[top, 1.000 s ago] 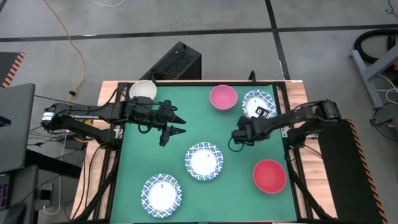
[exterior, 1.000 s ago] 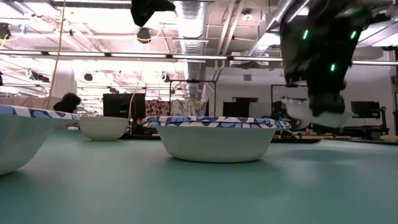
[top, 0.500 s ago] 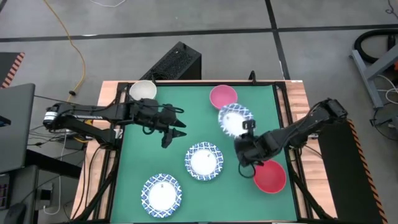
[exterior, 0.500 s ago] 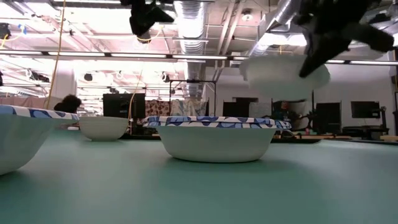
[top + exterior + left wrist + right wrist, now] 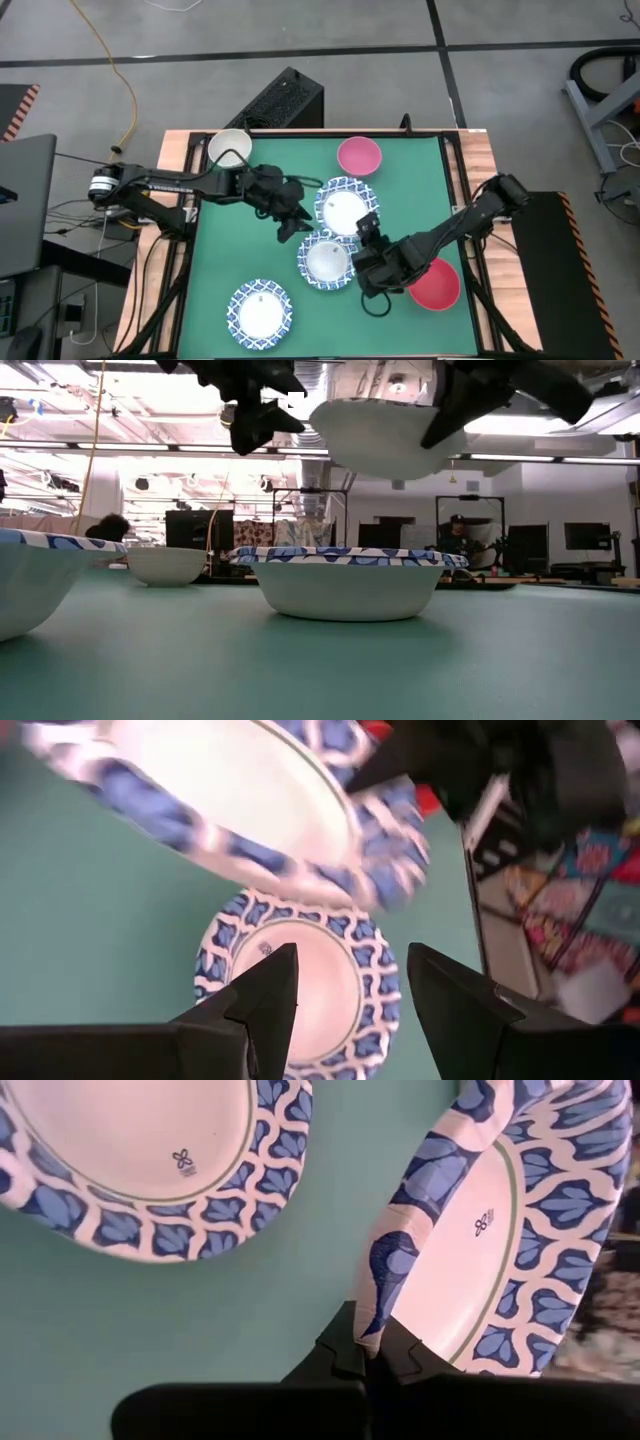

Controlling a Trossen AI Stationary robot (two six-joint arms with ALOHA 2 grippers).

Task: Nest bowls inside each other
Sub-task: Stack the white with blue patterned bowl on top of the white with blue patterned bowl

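The green-surfaced worktop (image 5: 230, 240) has a light wooden border (image 5: 478, 160) and stands on a grey concrete floor (image 5: 520, 90) crossed by dark seam lines. At 12 o'clock off the worktop lies a black ribbed rectangular box (image 5: 281, 100). A yellow cable (image 5: 118, 70) trails across the floor towards 10 o'clock. At 9 o'clock sits a dark grey flat panel (image 5: 25, 205). Level across the worktop, the room behind shows ceiling strip lights (image 5: 150, 449), silver ducting (image 5: 300, 390), and a seated person (image 5: 456, 538) far off.
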